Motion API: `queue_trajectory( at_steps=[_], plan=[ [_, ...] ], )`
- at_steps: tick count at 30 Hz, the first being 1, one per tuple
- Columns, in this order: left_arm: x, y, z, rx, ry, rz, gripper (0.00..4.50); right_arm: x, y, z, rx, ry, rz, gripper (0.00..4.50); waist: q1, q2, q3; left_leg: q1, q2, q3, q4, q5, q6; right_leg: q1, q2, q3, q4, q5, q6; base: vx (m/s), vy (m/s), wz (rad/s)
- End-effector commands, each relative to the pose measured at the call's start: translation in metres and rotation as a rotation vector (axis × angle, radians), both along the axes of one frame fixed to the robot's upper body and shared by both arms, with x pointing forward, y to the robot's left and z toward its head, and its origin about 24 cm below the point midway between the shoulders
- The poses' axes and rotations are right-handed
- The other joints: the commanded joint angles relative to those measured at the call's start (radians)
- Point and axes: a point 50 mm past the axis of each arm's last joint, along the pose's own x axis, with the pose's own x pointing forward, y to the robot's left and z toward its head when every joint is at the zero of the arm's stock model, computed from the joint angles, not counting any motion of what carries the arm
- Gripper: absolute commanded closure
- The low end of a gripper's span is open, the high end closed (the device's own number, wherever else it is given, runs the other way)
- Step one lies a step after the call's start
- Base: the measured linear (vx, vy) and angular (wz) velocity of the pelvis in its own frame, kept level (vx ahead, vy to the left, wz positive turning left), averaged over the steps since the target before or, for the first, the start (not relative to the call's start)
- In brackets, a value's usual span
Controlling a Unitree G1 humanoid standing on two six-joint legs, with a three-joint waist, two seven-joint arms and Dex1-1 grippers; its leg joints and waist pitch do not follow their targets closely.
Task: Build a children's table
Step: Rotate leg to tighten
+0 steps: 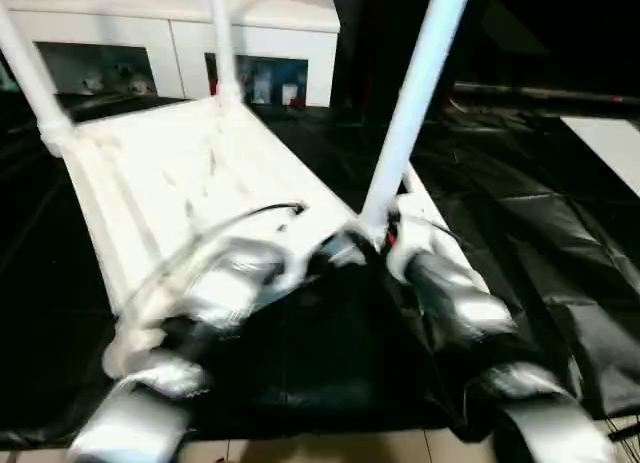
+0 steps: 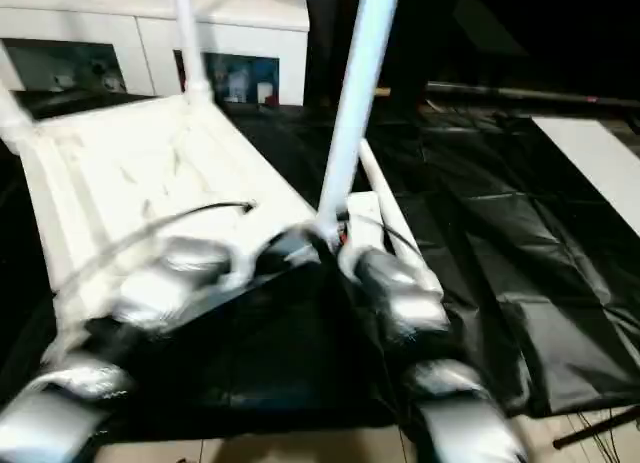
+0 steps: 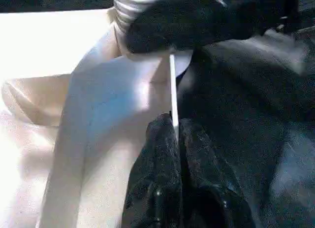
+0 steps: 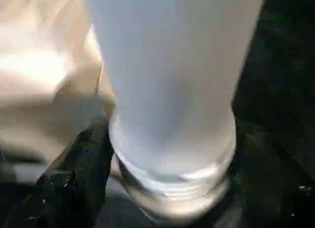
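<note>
The children's table lies upside down on the black cloth, its ribbed white underside (image 1: 180, 183) facing up. Two white legs (image 1: 30, 73) (image 1: 222, 43) stand in the far corner sockets. A third leg (image 1: 415, 103) stands tilted at the near right corner, its threaded lower end (image 4: 172, 154) at the socket. My right gripper (image 1: 395, 238) is around that lower end. My left gripper (image 3: 174, 134) is shut on the thin near rim of the top (image 3: 173, 90), right beside the right gripper (image 3: 206, 21). Another white tube (image 2: 385, 213) lies along the top's right edge.
A white cabinet with glass doors (image 1: 170, 33) stands behind the work table. Wrinkled black cloth (image 1: 520, 233) covers the table to the right, with a white panel (image 1: 610, 143) at the far right. Pale floor (image 1: 330, 448) shows at the near edge.
</note>
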Motion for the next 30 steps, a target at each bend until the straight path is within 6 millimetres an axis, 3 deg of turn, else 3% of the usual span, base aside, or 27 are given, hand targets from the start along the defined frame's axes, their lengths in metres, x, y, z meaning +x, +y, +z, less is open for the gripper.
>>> queue_trajectory(
  at_steps=[1,6,11,16,22,30],
  plan=[
    [-0.011,0.003,-0.007,0.013,0.061,-0.109,4.5,-0.008,0.003,0.008,-0.046,-0.033,0.194,0.9,0.01,0.005,-0.057,-0.005,0.017,0.002,-0.051,-0.127,0.055,0.058,-0.049,0.042,-0.062,-0.051,-0.189,0.0,0.0,0.0],
    [-0.021,0.025,-0.005,0.057,0.109,-0.226,4.5,-0.018,-0.016,0.017,-0.083,-0.052,0.316,0.9,0.009,0.01,-0.05,0.002,0.019,0.005,-0.053,-0.147,0.065,0.052,-0.047,0.043,-0.062,-0.037,-0.223,0.0,0.0,0.0],
    [-0.028,0.036,0.0,0.074,0.148,-0.304,4.5,-0.027,-0.021,0.023,-0.09,-0.046,0.434,0.9,0.016,0.012,-0.046,0.005,0.022,0.005,-0.058,-0.187,0.046,0.05,-0.049,0.044,-0.066,-0.093,-0.216,0.0,0.0,0.0],
    [-0.029,0.039,0.002,0.08,0.155,-0.321,4.5,-0.03,-0.017,0.025,-0.079,-0.033,0.471,0.9,0.02,0.01,-0.045,0.004,0.021,0.004,-0.058,-0.18,0.033,0.051,-0.05,0.045,-0.064,-0.09,-0.212,0.0,0.0,0.0],
    [-0.03,0.039,0.002,0.084,0.161,-0.333,4.5,-0.032,-0.009,0.024,-0.051,-0.03,0.494,1.59,0.021,0.011,-0.045,0.004,0.02,0.004,-0.058,-0.181,0.027,0.051,-0.051,0.045,-0.064,-0.091,-0.214,0.0,0.0,0.0],
    [-0.031,0.038,0.001,0.089,0.172,-0.339,4.5,-0.033,-0.009,0.021,-0.043,-0.013,0.493,1.8,0.02,0.01,-0.045,0.004,0.02,0.004,-0.058,-0.171,0.027,0.051,-0.05,0.044,-0.063,-0.081,-0.214,0.0,0.0,0.0]
  ],
)
